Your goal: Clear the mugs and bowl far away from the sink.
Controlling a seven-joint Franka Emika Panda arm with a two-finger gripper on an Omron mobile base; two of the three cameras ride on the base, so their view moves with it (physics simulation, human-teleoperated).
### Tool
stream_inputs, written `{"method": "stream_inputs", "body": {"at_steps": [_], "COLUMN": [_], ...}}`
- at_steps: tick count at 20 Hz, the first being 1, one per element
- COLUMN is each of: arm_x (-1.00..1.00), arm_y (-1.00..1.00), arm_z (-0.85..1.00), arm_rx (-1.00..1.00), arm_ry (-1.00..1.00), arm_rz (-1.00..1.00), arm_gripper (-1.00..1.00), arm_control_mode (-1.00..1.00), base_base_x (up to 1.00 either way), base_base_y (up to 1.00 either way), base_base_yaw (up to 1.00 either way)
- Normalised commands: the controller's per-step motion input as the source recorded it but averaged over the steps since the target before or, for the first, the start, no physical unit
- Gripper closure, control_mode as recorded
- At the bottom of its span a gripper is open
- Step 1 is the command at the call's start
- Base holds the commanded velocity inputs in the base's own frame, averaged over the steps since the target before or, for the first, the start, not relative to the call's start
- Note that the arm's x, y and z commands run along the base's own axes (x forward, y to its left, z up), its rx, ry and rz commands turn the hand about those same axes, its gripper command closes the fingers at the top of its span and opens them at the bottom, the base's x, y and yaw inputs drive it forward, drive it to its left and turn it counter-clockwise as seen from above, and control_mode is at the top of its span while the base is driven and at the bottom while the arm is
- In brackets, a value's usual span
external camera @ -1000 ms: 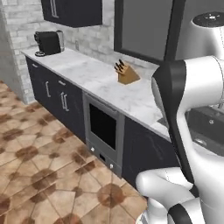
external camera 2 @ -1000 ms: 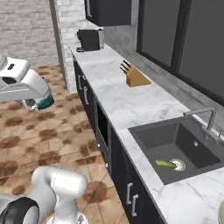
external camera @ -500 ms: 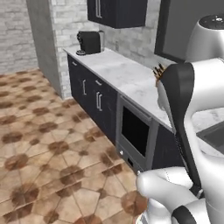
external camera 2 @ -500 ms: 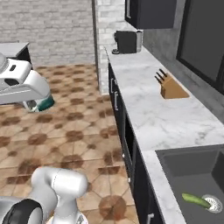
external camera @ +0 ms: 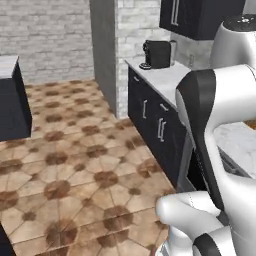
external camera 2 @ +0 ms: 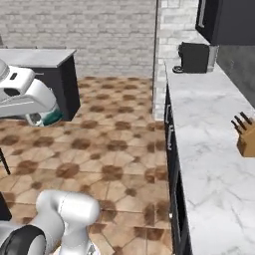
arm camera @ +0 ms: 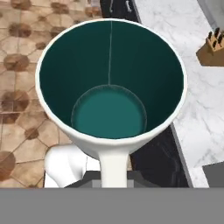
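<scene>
- Mug (arm camera: 111,87): white outside, dark teal inside with a lighter teal round floor; thin white rim; a faint pale seam line runs down the inner wall to the floor. White handle (arm camera: 113,166) drops from the rim toward the bottom of the hand view.
- In the right base view a teal-and-white bit of the mug (external camera 2: 49,117) shows at the end of the arm, at the gripper (external camera 2: 40,118), above the tiled floor (external camera 2: 109,149) and well apart from the counter.
- No brand, label or legible writing on the mug or elsewhere.
- Jaws: closed down on the mug; the fingertips themselves show on either side of its handle in the hand view, which looks straight into the open mouth.
- Below the mug in the hand view: brown tile floor to one side, marble counter (arm camera: 183,52) with a knife block (arm camera: 212,49) to the other.
- Counter (external camera 2: 209,149) also carries a black coffee machine (external camera 2: 195,58) at its far end; knife block (external camera 2: 246,137) nearer.
- Coffee machine (external camera: 157,54) also seen from the left base view.
</scene>
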Motion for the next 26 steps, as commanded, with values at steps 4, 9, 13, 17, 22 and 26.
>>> {"method": "stream_inputs", "body": {"at_steps": [4,9,13,17,22,26], "arm_x": [0.0,0.0,0.0,0.0,0.0,0.0], "arm_y": [0.0,0.0,0.0,0.0,0.0,0.0], "arm_z": [0.0,0.0,0.0,0.0,0.0,0.0], "arm_rx": [0.0,0.0,0.0,0.0,0.0,0.0], "arm_ry": [0.0,0.0,0.0,0.0,0.0,0.0], "arm_rz": [0.0,0.0,0.0,0.0,0.0,0.0], "arm_gripper": [1.0,1.0,1.0,1.0,1.0,1.0], "arm_control_mode": [1.0,1.0,1.0,1.0,1.0,1.0], "base_base_x": [0.83,0.76,0.77,0.84,0.9,0.9], "base_base_y": [0.0,0.0,0.0,0.0,0.19,0.49], "base_base_yaw": [0.81,0.74,0.52,0.41,0.27,0.27]}}
